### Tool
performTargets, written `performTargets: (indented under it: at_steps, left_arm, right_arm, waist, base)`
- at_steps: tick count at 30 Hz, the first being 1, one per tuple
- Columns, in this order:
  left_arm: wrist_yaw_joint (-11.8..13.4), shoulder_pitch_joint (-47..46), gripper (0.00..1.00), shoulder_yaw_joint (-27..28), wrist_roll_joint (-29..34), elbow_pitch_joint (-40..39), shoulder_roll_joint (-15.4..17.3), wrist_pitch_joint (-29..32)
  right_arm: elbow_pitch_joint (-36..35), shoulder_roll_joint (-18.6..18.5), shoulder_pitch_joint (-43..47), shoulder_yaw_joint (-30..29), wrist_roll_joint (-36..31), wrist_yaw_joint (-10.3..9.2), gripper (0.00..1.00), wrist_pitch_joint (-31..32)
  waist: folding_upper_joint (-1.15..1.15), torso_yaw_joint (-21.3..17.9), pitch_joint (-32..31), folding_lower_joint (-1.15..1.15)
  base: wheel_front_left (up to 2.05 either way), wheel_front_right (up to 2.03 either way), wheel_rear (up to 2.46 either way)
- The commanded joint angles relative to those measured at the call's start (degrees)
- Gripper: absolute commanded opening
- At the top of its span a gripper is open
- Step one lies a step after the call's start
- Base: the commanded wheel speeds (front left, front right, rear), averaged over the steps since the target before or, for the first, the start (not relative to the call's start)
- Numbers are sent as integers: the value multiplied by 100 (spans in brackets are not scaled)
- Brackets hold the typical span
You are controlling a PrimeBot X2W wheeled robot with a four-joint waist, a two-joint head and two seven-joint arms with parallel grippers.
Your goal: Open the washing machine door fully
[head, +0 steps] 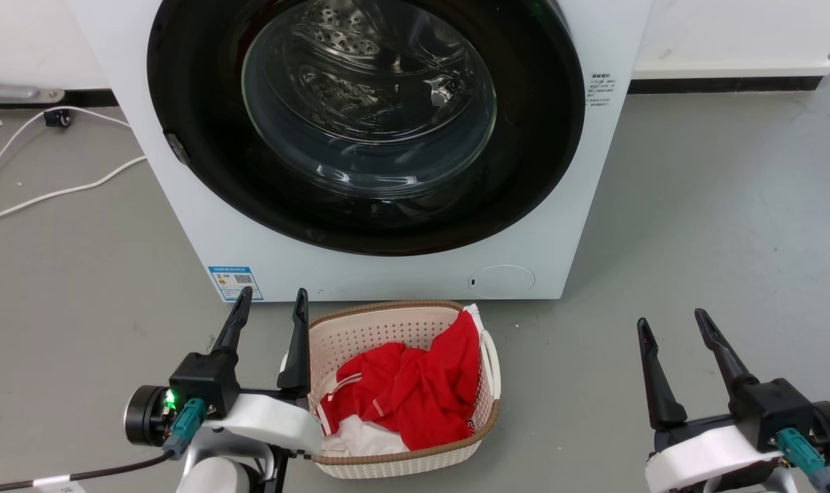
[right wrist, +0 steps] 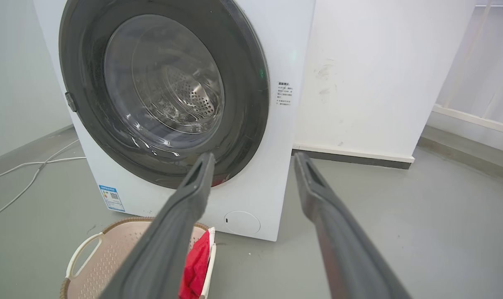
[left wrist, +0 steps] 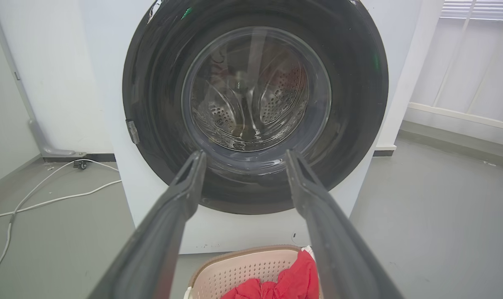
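Head view: the washing machine door sits shut, flush with the white front of the machine. The left gripper hangs low, just beside a basket that holds a red garment. Its fingers are spread wide and hold nothing. The right gripper is well apart on the other side, equally spread and empty. A blue label with a code square sits at the machine's lower corner, and a sticker carries small lines of print. Neither can be read.

Left wrist view: the left gripper points at the lower part of the washing machine door. A grey tab sits on the rim's edge, probably the place to pull. A cable trails across the floor.

Right wrist view: the right gripper, jaws apart, faces the door's lower edge. The sticker is too small to read here too.

The glossy rim looks slippery, so the fingers could slide off if they miss the tab. The basket stands just below the door, so an arm reaching in may knock it.
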Motion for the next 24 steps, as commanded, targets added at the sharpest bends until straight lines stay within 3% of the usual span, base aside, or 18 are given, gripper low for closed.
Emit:
performTargets:
  at_steps: [1,16,24]
  left_arm:
    - [38,-54,100,-20,125,-14,25,-55]
    - [151,51,100,-37,593,13,-10,-202]
    - [158,100,100,8,495,14,-23,-200]
  right_arm:
    - [-59,24,53,21,-150,-2,100,-42]
    - [-11,30,78,-7,-381,-3,100,-146]
    - [53,30,53,-26,-225,-3,100,-130]
  waist:
    - [0,-2,1,0]
    - [0,33,16,0]
    - [0,36,9,0]
  base:
    - [0,0,0]
    - [0,0,0]
    - [0,0,0]
